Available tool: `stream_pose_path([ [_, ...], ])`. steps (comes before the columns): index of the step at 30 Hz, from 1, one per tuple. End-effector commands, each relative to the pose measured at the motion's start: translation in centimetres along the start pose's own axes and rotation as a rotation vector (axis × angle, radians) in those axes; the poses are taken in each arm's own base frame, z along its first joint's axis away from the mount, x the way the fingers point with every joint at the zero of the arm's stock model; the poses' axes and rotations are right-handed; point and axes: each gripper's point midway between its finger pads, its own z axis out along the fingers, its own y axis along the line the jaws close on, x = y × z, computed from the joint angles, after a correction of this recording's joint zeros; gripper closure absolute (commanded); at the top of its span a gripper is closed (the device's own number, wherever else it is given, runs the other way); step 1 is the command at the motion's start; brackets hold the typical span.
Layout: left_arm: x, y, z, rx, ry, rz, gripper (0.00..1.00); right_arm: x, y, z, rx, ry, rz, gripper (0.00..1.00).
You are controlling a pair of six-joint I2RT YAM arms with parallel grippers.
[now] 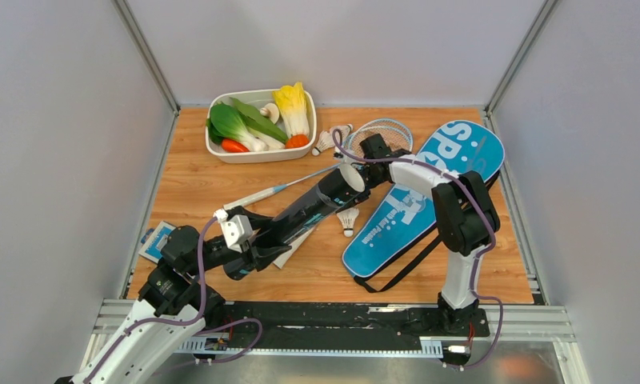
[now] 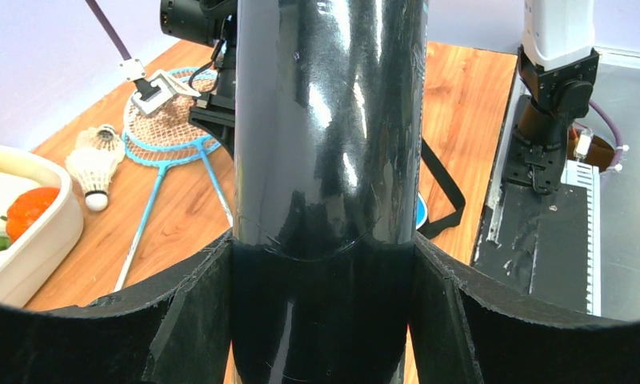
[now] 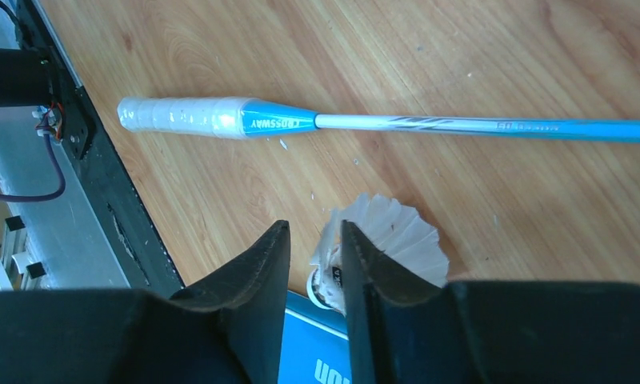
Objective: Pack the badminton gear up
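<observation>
Left pincer clamps the slick, stiff tube mid-body; right pincer is nearly closed and looks empty; the shuttlecock is light and fragile, so take the cork, not the feathers.

Wooden table bearing white tray, light-blue rackets, feather shuttlecocks, blue cover, small card

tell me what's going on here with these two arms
The left claw is clamped on the black tube, its open end pointing toward the right arm. The right claw hovers low over a shuttlecock, fingers slightly apart and seemingly empty. One shuttlecock lies on the table beside the blue cover, and two more sit near the tray. The rackets are not yet packed.
</observation>
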Motion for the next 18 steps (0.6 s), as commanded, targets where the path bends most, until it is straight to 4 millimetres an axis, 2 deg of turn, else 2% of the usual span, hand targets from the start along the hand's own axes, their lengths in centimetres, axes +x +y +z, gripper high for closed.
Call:
stream_pose_path([
  [1,-1.8,0.5,0.2,-0.02,-0.063,0.036,0.71,-1.1,0.9,-1.6,0.017,-0.032,-0.057,0.72],
  [4,-1.6,1.2,0.1,-0.059,-0.048,0.039,0.72,-0.7,1.2,-2.3,0.034,-0.029,-0.046,0.78],
  [10,-1.4,1.5,0.1,-0.074,-0.042,0.04,0.72,0.3,1.9,-3.6,0.081,-0.034,-0.016,0.79],
  [16,-1.4,1.6,0.2,-0.075,-0.036,0.038,0.72,0.3,3.0,-5.0,0.095,-0.056,-0.031,1.0],
  [18,-1.4,1.5,0.2,-0.075,-0.036,0.037,0.72,0.2,3.3,-5.4,0.101,-0.067,-0.035,1.0],
])
